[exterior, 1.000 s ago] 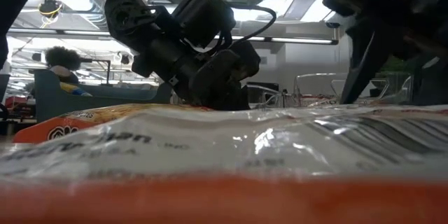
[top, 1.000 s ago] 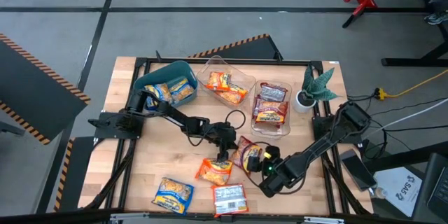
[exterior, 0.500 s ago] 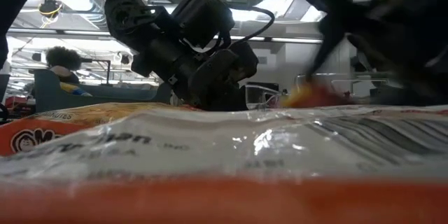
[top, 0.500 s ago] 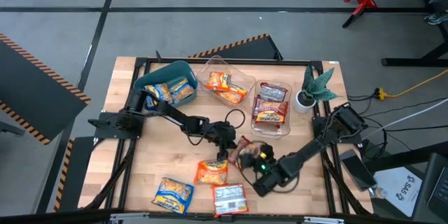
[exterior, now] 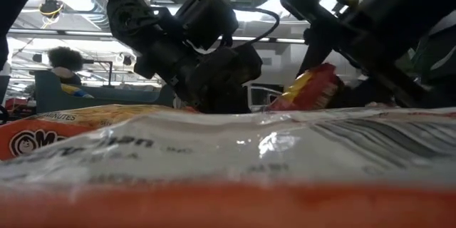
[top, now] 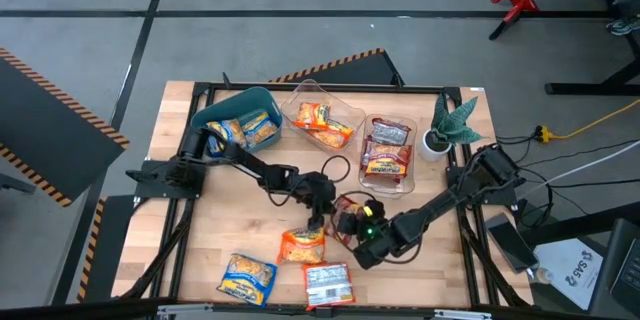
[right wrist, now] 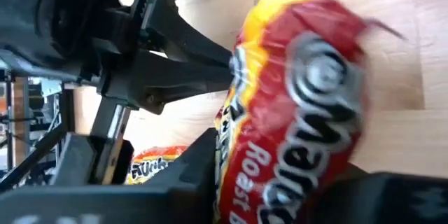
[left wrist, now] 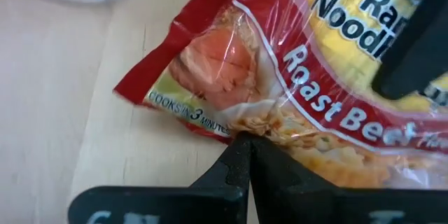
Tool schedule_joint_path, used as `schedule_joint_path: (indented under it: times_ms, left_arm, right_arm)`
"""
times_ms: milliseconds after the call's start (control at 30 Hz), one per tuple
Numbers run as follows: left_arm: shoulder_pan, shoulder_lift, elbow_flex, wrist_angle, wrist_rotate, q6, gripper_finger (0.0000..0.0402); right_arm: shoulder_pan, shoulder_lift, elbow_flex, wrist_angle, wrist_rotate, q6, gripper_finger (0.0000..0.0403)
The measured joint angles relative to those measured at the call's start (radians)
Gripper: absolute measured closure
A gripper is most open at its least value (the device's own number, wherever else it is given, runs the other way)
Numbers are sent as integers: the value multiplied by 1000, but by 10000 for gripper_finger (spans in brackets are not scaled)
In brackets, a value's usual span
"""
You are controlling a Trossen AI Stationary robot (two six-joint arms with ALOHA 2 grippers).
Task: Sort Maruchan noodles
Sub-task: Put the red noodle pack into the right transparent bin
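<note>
1. The right pincer (top: 352, 232) sits near the middle of the desk (top: 170, 220), closed on a red Roast Beef noodle packet (top: 350, 222), which bulges between its two fingers in the right wrist view (right wrist: 301, 105).
2. The left pincer (top: 322, 207) is just beside that packet, fingers fully shut; its tips touch the packet's edge (left wrist: 308, 77), but whether they pinch the wrapper I cannot tell.
3. In the low view the packet (exterior: 313, 89) stands tilted up off the desk; most of it is hidden behind a silvery packet that fills the foreground.
4. From the red packet toward the desk's near edge: an orange packet (top: 302, 246) just beside it, then a silvery packet lying back-up (top: 328, 282), and a blue-yellow packet (top: 246, 277) near the silvery one.
5. Far side of the desk from the red packet: a teal bin (top: 222, 113) with blue-yellow packets, a clear container (top: 350, 110) with orange ones, another clear container (top: 408, 186) with red ones. Counts inside are hard to make out.
6. A small potted plant (top: 448, 125) stands beside the red-packet container.
</note>
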State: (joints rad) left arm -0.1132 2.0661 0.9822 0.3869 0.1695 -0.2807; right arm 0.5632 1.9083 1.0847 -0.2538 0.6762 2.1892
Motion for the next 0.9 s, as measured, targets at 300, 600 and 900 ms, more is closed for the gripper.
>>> schedule_joint_path:
  times_ms: [300, 600, 900]
  left_arm:
    - [82, -139, -4, -72, 145, -58, 402]
    - [142, -422, -1, -227, 122, -58, 402]
    - [143, -552, 1, -244, -10, -49, 402]
  right_arm:
    - [-3, -116, -2, -123, 7, -118, 304]
    - [-22, -495, -2, -403, 175, -384, 304]
    - [-260, -804, -1, -632, -205, -1217, 304]
